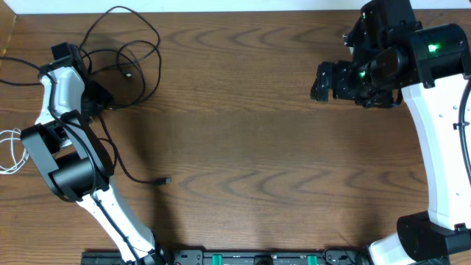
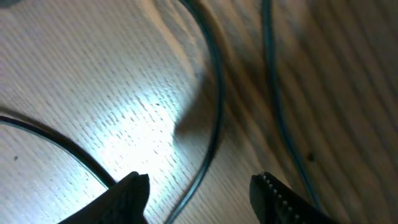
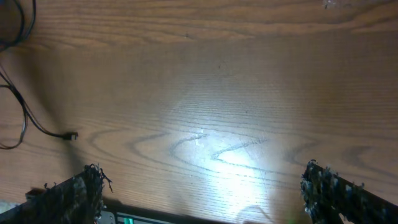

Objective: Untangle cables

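Black cables (image 1: 121,44) lie in loose overlapping loops at the table's far left. One black strand runs down to a small plug (image 1: 167,179). A white cable (image 1: 10,151) shows at the left edge. My left gripper (image 1: 94,101) is low over the loops. In the left wrist view it (image 2: 202,186) stands open, with one black strand (image 2: 214,118) passing between the fingers (image 2: 134,190) and touching neither. Two more strands (image 2: 280,112) lie either side. My right gripper (image 1: 321,81) hovers at the far right, wide open (image 3: 205,186) over bare wood.
The wooden table (image 1: 243,132) spreads between the arms. In the right wrist view the black plug end (image 3: 73,135) lies far left. A black rail with green lights (image 1: 257,258) runs along the front edge. The right arm's white links (image 1: 434,147) stand on the right.
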Available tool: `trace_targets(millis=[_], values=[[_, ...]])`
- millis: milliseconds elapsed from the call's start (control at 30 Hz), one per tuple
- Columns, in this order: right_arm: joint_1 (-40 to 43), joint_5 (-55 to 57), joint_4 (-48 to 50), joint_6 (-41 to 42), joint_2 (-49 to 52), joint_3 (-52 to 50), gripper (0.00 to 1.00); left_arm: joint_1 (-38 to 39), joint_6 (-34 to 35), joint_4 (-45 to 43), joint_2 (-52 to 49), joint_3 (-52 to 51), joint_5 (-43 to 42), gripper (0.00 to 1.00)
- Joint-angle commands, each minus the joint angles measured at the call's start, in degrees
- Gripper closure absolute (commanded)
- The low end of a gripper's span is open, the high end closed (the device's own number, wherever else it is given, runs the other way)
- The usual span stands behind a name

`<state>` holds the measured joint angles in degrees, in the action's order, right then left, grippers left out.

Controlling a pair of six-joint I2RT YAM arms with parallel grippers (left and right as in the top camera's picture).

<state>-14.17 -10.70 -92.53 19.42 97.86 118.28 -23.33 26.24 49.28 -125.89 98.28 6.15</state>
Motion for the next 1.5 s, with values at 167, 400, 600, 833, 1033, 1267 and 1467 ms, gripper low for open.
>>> trace_targets(millis=[167,400,600,833,1033,1267,1467], values=[[-0.39,0.22,-0.04,-0.63,-0.55,0.11,0.01,-1.79,3.02,0.07,-2.93,-0.44,2.25,0.53],[-0.39,0.22,-0.04,-0.63,-0.55,0.11,0.01,-3.98,3.02,-0.70,-3.26,-0.94,2.25,0.70],[-0.39,0.22,-0.07,-0.63,-0.55,0.11,0.01,-5.29,2.97,-0.90,-3.30,-0.94,1.05,0.72],[-0.39,0.22,-0.04,-0.63,-0.55,0.11,0.01,-5.35,3.02,-1.16,-3.30,-0.90,-5.33,0.86],[-0.39,0.22,-0.04,-0.63,-0.55,0.11,0.01,-5.29,3.02,-0.42,-1.62,-0.44,-5.31,0.28],[-0.39,0.22,-0.04,-0.63,-0.55,0.11,0.01,-5.25,5.22,1.57,7.56,-0.44,-5.22,0.17],[-0.39,0.22,-0.04,-0.63,-0.55,0.11,0.01,-4.26,5.18,13.88,17.53,-0.44,-13.60,0.17]])
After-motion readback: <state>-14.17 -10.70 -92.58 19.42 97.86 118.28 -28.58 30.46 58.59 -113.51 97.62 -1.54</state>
